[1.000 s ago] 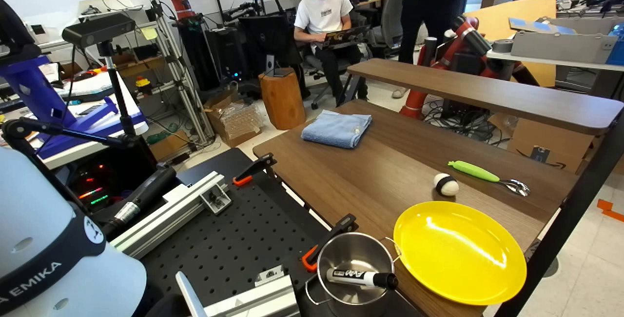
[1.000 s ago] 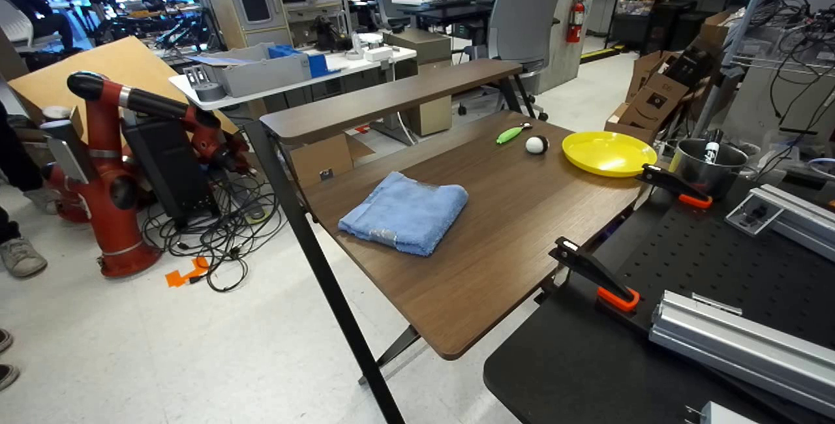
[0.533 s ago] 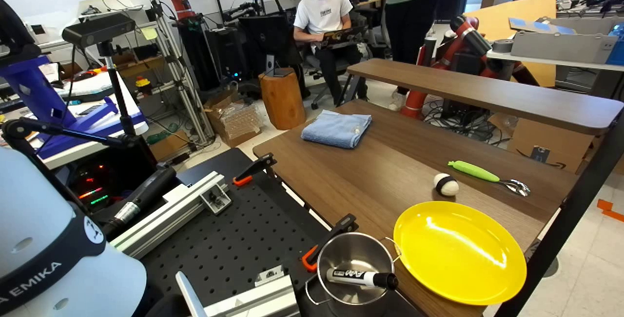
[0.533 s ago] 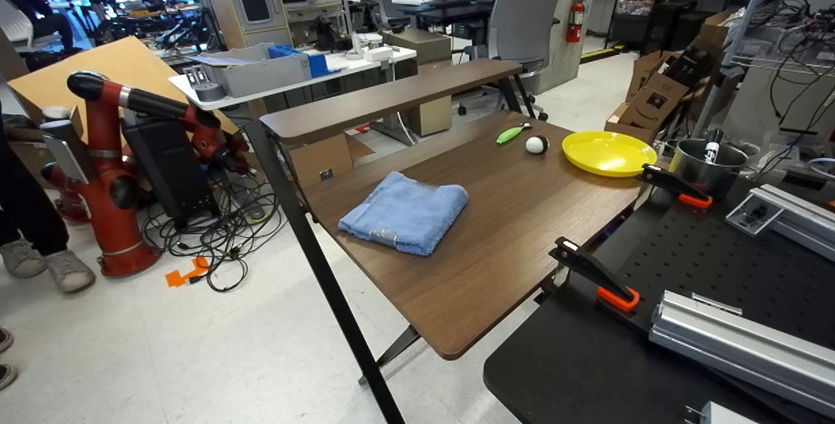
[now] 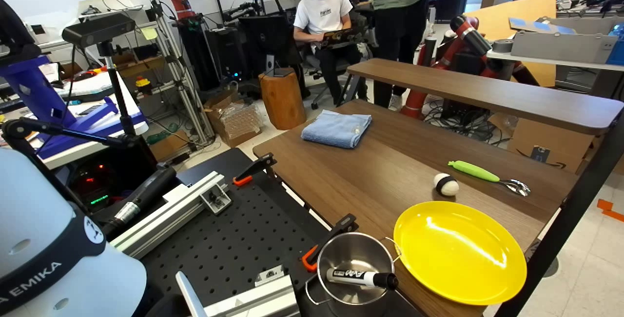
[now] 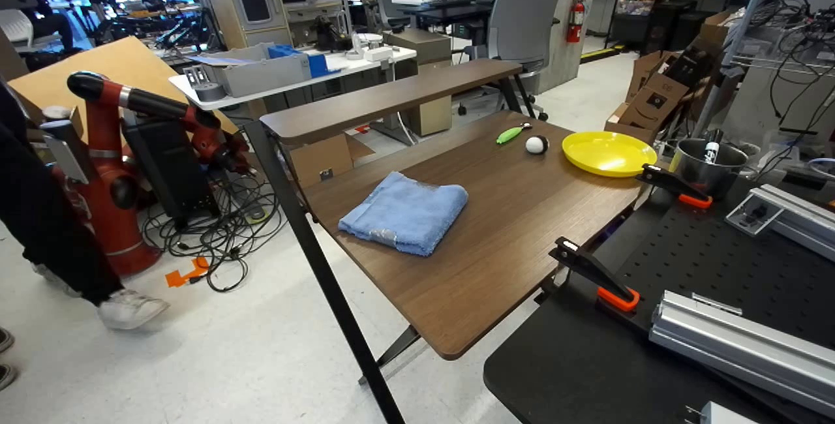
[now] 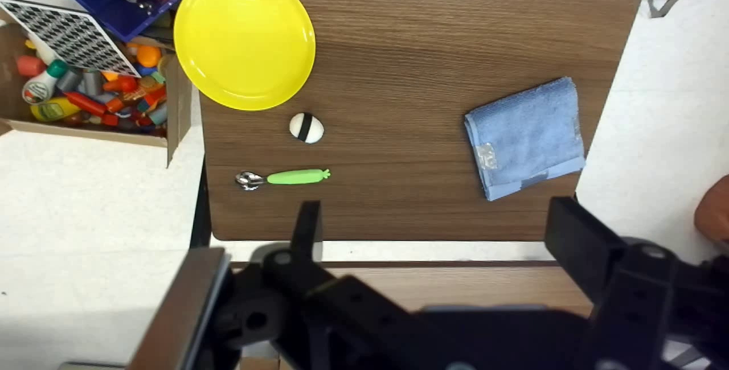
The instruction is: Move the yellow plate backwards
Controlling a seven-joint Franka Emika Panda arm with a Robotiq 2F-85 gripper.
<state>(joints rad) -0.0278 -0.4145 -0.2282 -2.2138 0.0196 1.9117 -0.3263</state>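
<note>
In an exterior view, a folded light-blue cloth towel is lying on the brown, wood-grained table, well to the left of and beyond a large, round, bright yellow, plastic-looking plate. Just left of the plate, a round, shiny steel pot is standing, and a black-and-white marker pen is leaning inside it; we are seeing one pot handle right by the plate's rim but cannot tell whether the two are touching. Just beyond the plate, a small white egg-shaped piece with a black band is resting apart from it. The plate itself is lying flat on the table, near the table's end. Farther beyond the plate, a utensil with a bright green handle and a shiny metal head is lying.

In the wrist view, we are seeing a brown cardboard box of assorted colourful pieces left of the plate. Below and to the right of the plate, the black jaws are standing wide apart.
</note>
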